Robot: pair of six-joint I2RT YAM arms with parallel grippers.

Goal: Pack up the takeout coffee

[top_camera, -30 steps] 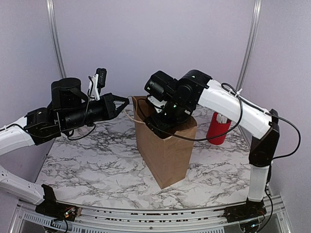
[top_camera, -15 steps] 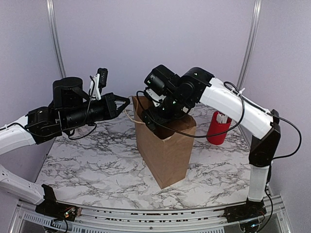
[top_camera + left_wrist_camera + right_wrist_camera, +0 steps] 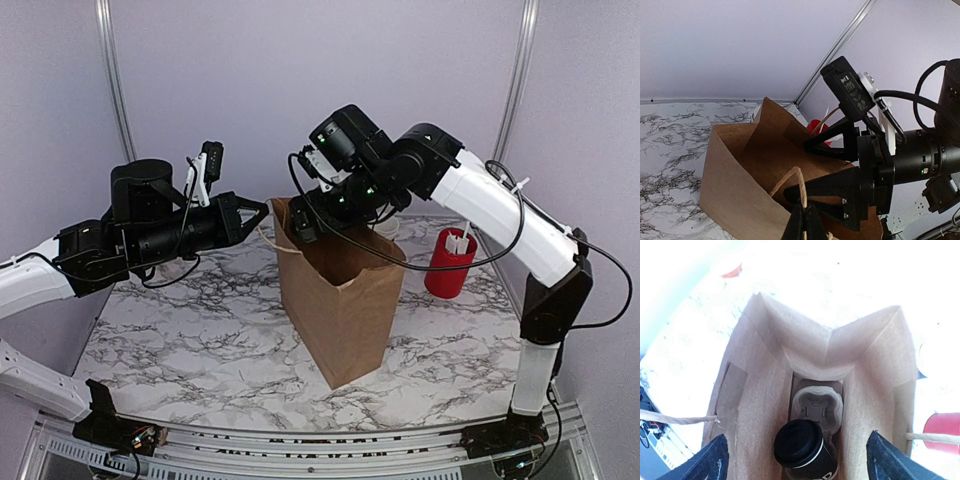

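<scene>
Paper bag (image 3: 345, 310) mouth open; I see straight down it between the spread fingers of the right gripper (image 3: 308, 222). On the bag floor, the lidded coffee cup (image 3: 799, 442) fills the near carrier (image 3: 817, 407) slot; the far slot is free. Creased end walls narrow the shaft. The left gripper (image 3: 804, 220), pinched on the handle (image 3: 792, 182), blocks the left rim. The red cup (image 3: 449, 262) stands near the bag's right.
</scene>
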